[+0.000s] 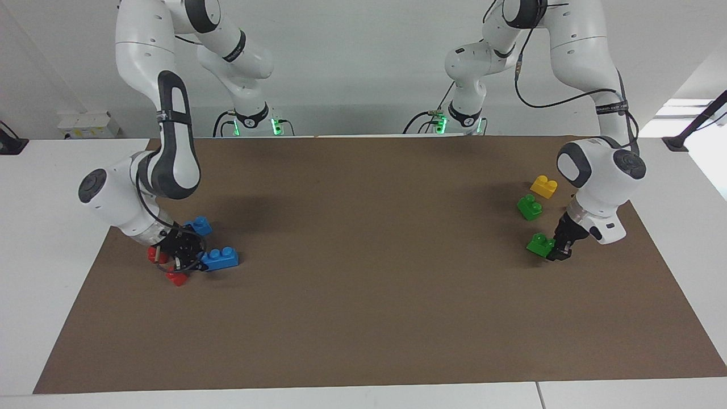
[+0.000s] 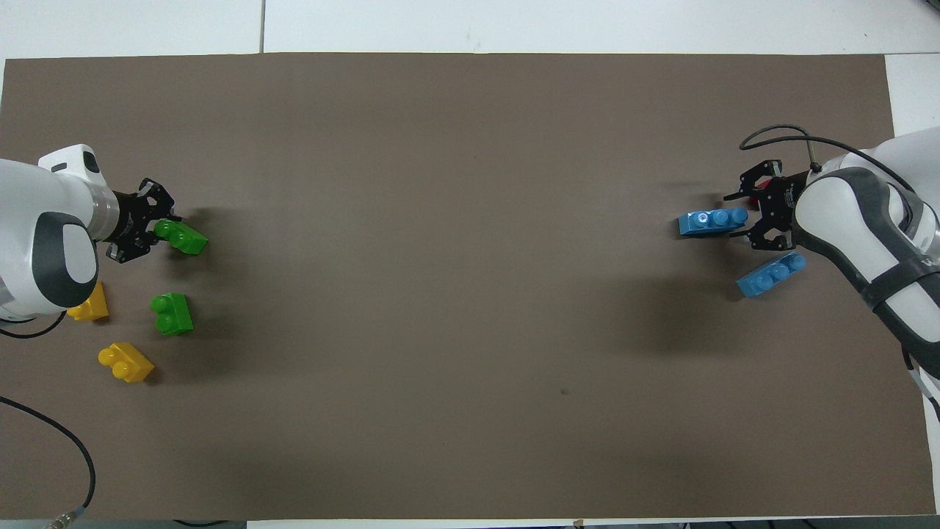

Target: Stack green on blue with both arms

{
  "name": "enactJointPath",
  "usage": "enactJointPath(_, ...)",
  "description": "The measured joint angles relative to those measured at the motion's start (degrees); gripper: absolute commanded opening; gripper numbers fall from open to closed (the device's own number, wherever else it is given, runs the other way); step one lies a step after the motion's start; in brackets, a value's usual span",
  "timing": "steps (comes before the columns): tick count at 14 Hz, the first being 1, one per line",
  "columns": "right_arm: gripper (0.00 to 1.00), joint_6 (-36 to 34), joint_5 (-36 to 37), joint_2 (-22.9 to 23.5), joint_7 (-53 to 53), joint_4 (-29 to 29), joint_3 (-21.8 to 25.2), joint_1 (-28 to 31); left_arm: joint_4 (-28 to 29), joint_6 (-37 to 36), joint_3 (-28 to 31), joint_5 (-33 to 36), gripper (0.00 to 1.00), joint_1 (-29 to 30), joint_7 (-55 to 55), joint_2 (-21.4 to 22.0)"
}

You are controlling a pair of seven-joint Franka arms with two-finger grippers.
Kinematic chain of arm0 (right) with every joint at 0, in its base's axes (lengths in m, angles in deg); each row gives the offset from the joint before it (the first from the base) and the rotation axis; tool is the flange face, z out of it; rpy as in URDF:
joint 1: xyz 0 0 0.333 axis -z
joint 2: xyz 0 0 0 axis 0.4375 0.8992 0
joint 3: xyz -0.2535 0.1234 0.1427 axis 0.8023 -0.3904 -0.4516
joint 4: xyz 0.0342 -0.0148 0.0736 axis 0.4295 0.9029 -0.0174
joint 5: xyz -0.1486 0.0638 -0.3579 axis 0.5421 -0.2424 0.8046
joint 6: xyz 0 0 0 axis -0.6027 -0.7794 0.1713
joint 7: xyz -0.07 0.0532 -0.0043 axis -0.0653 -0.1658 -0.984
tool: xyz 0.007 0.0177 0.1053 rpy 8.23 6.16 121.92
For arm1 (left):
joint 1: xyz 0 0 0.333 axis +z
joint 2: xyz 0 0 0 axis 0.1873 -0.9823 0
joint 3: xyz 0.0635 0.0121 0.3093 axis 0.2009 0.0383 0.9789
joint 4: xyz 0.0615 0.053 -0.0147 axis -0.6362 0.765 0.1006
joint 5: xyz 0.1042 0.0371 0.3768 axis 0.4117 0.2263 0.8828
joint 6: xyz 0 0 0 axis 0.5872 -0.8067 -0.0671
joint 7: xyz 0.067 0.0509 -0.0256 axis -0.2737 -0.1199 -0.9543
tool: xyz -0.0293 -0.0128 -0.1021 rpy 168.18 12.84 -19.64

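Green brick [image 1: 539,244] (two round studs, bright plastic) sits near the mat's [image 1: 363,318] edge at the left arm's end; I see the left gripper [image 1: 559,253] clenched on it. Blue brick [image 1: 221,258], three studs in a row, lies near the mat's right-arm edge, grasped by the right gripper [image 1: 190,262].

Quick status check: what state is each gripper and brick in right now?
Left gripper: shut on green brick.
Right gripper: shut on blue brick.
Other green brick: loose on mat.
Other blue brick: loose on mat.
Yellow bricks: untouched.
Red bricks: untouched.
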Motion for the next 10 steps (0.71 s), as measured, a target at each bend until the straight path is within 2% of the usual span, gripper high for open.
enactJointPath(4, 0.0, -0.43, -1.89, -0.1, 2.66, -1.36, -0.42, -0.43, -2.11, -8.69, -0.26, 0.0, 0.0, -0.2, -1.51, 4.23)
enactJointPath(7, 0.0, -7.65, -3.08, -0.69, -1.09, -9.16, -0.58, -2.93, -3.8, -15.37, -1.0, 0.0, 0.0, -0.86, -8.69, 8.1)
enactJointPath(10, 0.0, -10.83, -3.13, -2.31, -9.94, -14.26, -0.8, -8.08, -5.16, -17.36, -1.25, 0.02, 0.0, -2.73, -16.48, 8.93)
